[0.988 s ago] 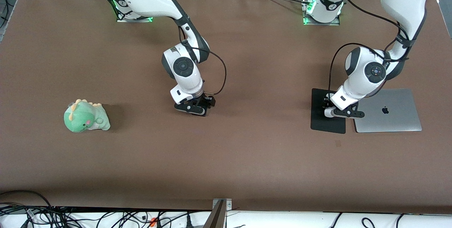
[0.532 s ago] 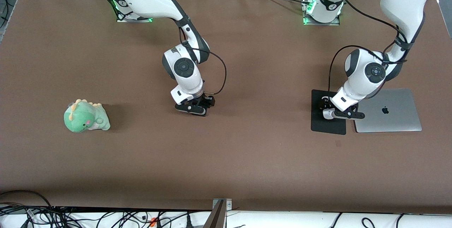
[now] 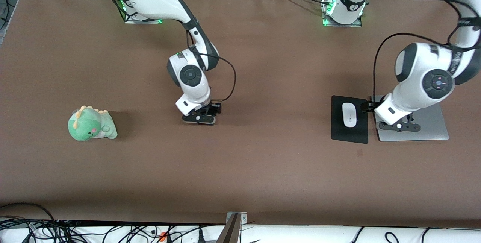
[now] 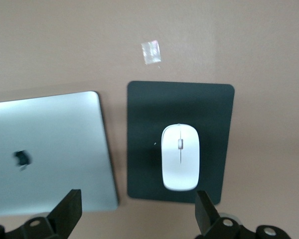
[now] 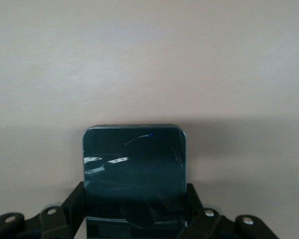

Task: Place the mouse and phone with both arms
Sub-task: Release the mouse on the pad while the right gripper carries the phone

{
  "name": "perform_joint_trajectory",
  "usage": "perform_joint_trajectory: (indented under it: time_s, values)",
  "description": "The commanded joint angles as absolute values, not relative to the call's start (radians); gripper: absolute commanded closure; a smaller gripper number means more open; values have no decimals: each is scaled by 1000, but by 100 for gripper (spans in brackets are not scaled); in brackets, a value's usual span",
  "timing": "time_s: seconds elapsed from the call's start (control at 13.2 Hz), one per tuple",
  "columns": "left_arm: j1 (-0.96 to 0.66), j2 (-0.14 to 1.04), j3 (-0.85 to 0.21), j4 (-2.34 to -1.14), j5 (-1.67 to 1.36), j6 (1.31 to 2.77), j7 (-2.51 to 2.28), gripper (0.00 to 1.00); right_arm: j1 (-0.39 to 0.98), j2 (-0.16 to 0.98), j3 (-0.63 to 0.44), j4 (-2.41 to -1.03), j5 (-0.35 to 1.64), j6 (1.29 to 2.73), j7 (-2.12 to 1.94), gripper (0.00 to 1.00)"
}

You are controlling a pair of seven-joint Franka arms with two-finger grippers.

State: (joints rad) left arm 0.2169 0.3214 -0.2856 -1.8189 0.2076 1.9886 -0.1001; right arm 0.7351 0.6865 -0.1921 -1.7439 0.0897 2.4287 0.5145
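Observation:
The white mouse lies on the black mouse pad; it also shows in the left wrist view on the pad. My left gripper is open and empty, up over the laptop's edge beside the pad; its fingers stand wide apart. My right gripper is low over the middle of the table, shut on the black phone, which sticks out between the fingers in the right wrist view. The phone is hidden under the gripper in the front view.
A closed silver laptop lies beside the pad toward the left arm's end, also in the left wrist view. A green plush dinosaur sits toward the right arm's end. A small tape piece lies near the pad.
My left gripper opened, left the mouse on the pad, rose and moved over the laptop. My right gripper closed on the phone.

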Motion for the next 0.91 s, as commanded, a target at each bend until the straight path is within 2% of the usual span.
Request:
perform_joint_trajectory:
  time_s: [0.0, 0.23, 0.38, 0.68, 0.76, 0.84]
  values:
    - [209, 347, -282, -1657, 189, 1850, -77, 0, 703, 578, -267, -1772, 95, 2294, 283, 57]
    - [198, 344, -287, -1548, 178, 1767, -78, 0, 568, 554, -273, -1813, 104, 2278, 24, 57]
    - [196, 341, -299, -1414, 178, 1605, -78, 0, 503, 554, -273, -1845, 106, 2305, -61, 57]
    - [228, 338, -298, -1237, 71, 1404, -13, 0, 474, 580, -272, -1882, 133, 2387, -83, 57]
    - [235, 290, -270, -1256, 42, 1402, 4, 0, 471, 590, -272, -1885, 162, 2404, -116, 57]
    - [206, 208, -197, -1335, 28, 1425, 11, 0, 471, 610, -272, -1885, 198, 2425, -148, 57]
